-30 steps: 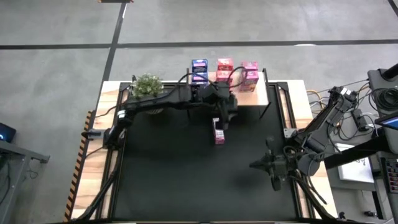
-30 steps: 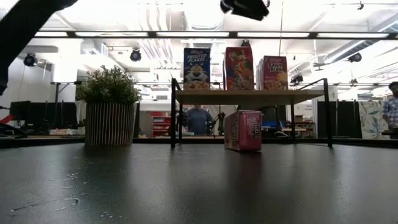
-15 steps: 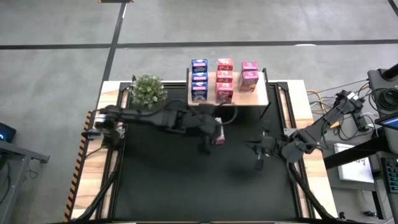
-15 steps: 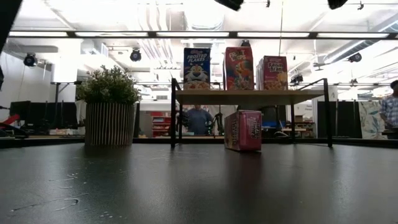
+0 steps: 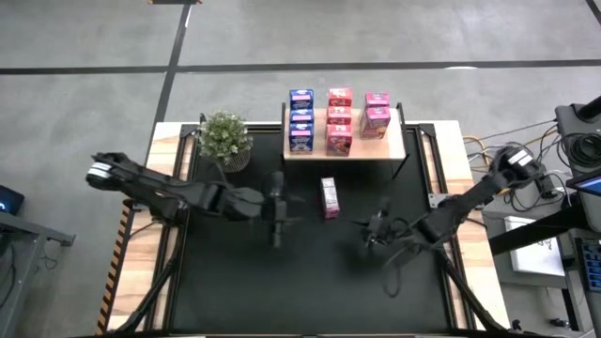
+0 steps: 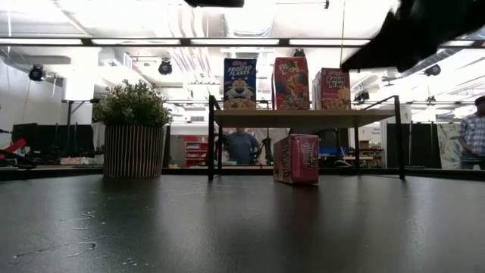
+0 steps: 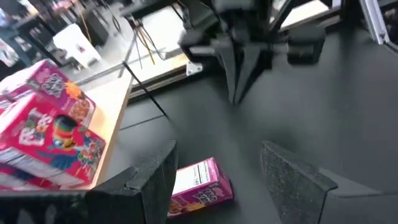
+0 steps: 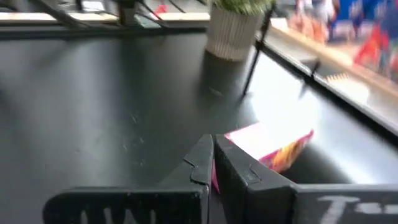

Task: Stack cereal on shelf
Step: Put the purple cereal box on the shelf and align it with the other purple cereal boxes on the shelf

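I am reading the shelf (image 5: 399, 141) at the far edge of the worktop (image 5: 310, 272), with the shelved cereal boxes (image 5: 338, 120) standing in three front-to-back rows across its wooden top: a blue row, then two pink rows. The rows are spread across the shelf, and bare board is showing at the front of the second pink row, which I am judging to be the open slot.

One pink cereal box (image 5: 330, 197) is standing alone on the worktop, just in front of the shelf and apart from it. Neither gripper is touching it.

I am holding the left gripper (image 5: 276, 208) over the worktop on the plant side of that box, near but clear of it. Its fingers (image 7: 292, 177) are spread apart with nothing between them, and its wrist camera is looking down on the box (image 7: 200, 184) lying just beyond them.

I am holding the right gripper (image 5: 376, 228) on the other side of the box, also near and clear. Its fingers (image 8: 202, 163) are pressed together and empty, pointing toward the box (image 8: 270, 144).

The potted plant (image 5: 224, 137) is sitting beside the shelf's blue end, outside the working path.

I am judging the lone box to be the next item for pickup.
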Controlling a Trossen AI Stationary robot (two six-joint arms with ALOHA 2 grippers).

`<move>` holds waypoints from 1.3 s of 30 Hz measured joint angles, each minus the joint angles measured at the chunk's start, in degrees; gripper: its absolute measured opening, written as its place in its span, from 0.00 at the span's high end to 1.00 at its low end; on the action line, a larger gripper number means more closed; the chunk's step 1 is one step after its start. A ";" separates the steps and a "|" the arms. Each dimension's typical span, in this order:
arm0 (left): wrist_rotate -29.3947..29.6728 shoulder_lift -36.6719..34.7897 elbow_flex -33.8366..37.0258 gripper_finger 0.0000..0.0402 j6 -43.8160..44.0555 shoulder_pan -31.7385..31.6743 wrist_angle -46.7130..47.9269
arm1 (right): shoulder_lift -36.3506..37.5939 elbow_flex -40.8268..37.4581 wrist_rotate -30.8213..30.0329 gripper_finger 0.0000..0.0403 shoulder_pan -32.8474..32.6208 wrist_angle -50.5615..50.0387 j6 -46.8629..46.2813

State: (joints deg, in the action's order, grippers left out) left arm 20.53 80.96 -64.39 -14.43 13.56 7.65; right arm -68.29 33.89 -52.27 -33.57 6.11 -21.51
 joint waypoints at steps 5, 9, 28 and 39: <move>0.16 -6.14 9.20 0.48 -0.34 -0.11 -7.21 | -9.12 -0.56 -4.60 0.98 1.47 3.29 -11.67; 0.17 -9.61 13.15 0.48 -1.39 -0.11 -10.25 | -15.97 0.67 -4.31 0.94 3.06 5.04 -18.97; 7.46 -12.45 16.95 0.48 -3.99 -0.40 -12.12 | -34.91 9.52 -14.57 0.32 8.72 5.38 -34.67; 7.44 -12.45 16.95 0.48 -3.50 -0.44 -12.66 | -41.32 13.90 -15.40 0.23 13.65 5.28 -38.47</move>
State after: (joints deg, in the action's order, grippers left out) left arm 27.97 68.51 -47.44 -17.93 13.13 -5.01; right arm -109.62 47.79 -67.67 -19.92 11.39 -59.98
